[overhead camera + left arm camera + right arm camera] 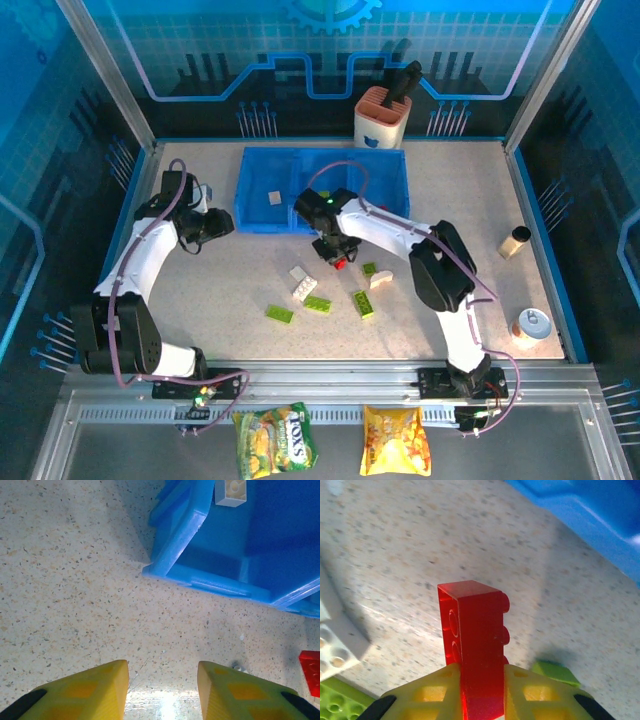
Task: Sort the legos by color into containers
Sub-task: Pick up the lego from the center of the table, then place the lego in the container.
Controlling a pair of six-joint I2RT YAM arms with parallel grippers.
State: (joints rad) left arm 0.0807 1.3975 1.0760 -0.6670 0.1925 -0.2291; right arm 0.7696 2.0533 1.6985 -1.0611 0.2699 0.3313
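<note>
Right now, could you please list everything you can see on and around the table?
containers: one tray of joined bins, blue, far middle of the table
cream brick: one, in the left bin
red brick: one, clamped in the right fingers
green bricks: four, lime, loose mid-table
white bricks: about three, among the green ones
holder: one, orange and white, behind the bins
cylinder: one, tan, right side
round tin: one, pale, near right corner
snack bags: two, green-yellow and yellow, near rail
left fingers: yellow, apart, empty, beside the bins
right fingers: yellow, shut on the red brick
</note>
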